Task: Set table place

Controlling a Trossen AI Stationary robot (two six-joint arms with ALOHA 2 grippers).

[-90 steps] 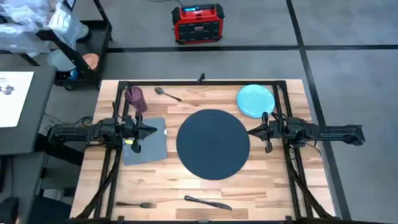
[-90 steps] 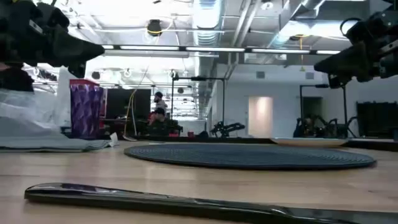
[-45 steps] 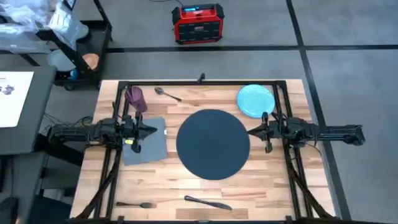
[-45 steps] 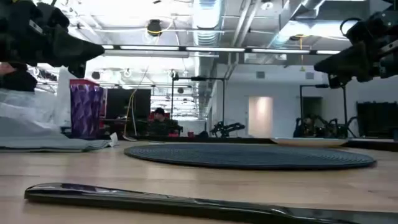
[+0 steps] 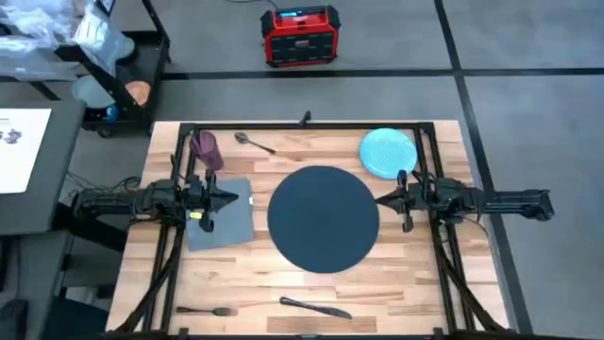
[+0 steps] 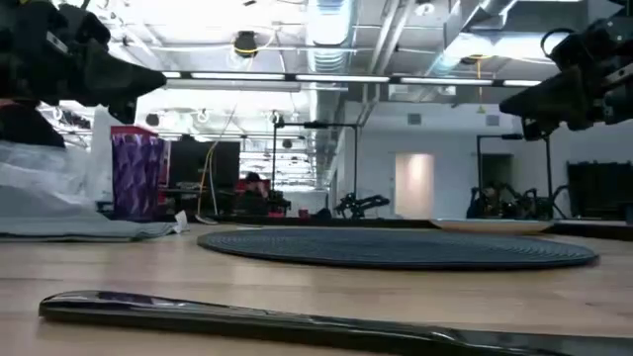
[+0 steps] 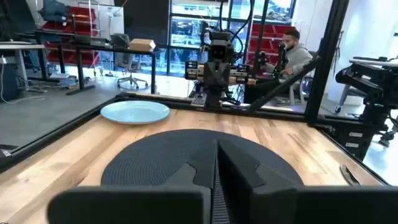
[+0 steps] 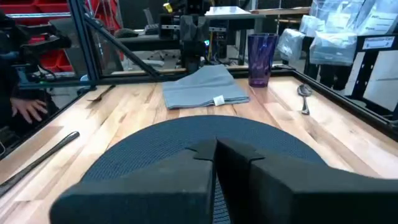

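Note:
The round dark mat, the place (image 5: 323,218), lies flat in the middle of the light wood table (image 5: 255,274). My left gripper (image 5: 231,198) hovers shut above the grey napkin (image 5: 222,219), just left of the mat, pointing at it. My right gripper (image 5: 380,199) hovers shut at the mat's right edge, pointing left. In the low view both the left gripper (image 6: 158,79) and the right gripper (image 6: 504,104) hang well above the tabletop. Each wrist view shows closed fingers over the mat (image 7: 186,149) (image 8: 186,137).
A light blue plate (image 5: 388,153) sits at the far right, a purple cup (image 5: 206,149) and a spoon (image 5: 255,143) at the far left. A fork (image 5: 203,310) and a knife (image 5: 316,308) lie near the front edge. A person (image 7: 295,53) sits beyond the table.

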